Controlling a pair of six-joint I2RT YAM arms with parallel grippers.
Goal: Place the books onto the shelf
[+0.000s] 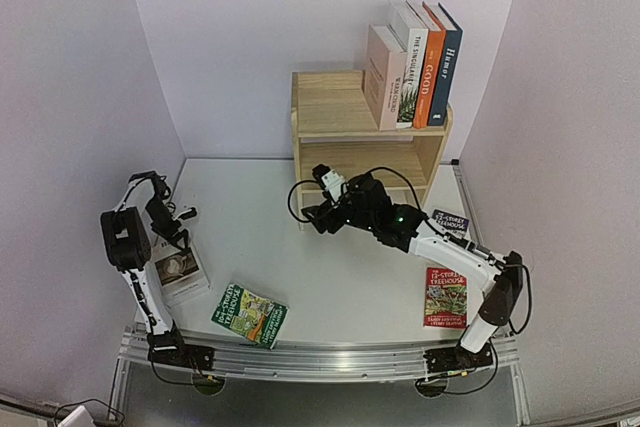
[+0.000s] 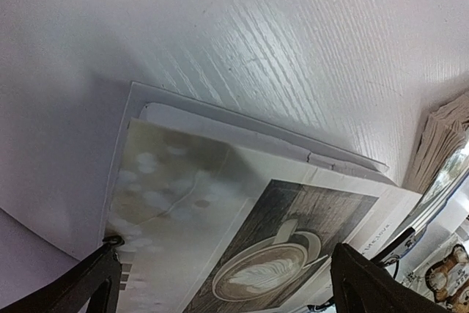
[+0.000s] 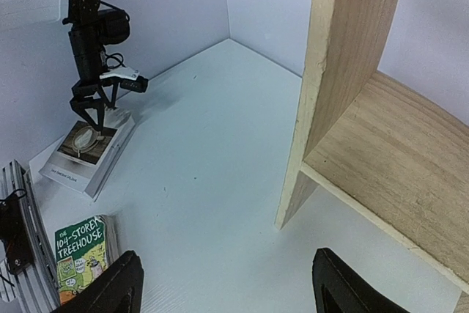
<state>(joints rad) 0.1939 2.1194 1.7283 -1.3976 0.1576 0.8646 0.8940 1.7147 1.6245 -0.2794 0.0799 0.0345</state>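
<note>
The wooden shelf [image 1: 370, 137] stands at the back, and it takes up the right part of the right wrist view. Several books stand on its top: two white ones [image 1: 392, 77], orange "GOOD" [image 1: 428, 65] and dark blue "Humor" [image 1: 446, 59]. A white book with a coffee-cup cover [image 1: 180, 269] [image 2: 256, 240] [image 3: 88, 153] lies flat at the left. My left gripper [image 1: 172, 232] [image 2: 227, 284] hovers open just over it, fingers either side of the cup picture. My right gripper [image 1: 314, 213] [image 3: 227, 291] is open and empty over bare table near the shelf's lower left corner.
Three thin Treehouse paperbacks lie flat: a green one [image 1: 249, 314] [image 3: 79, 254] front left, a red one [image 1: 445, 297] front right, a dark one [image 1: 450, 222] by the right arm. The shelf's lower tier [image 3: 396, 152] holds nothing. White walls close in on both sides.
</note>
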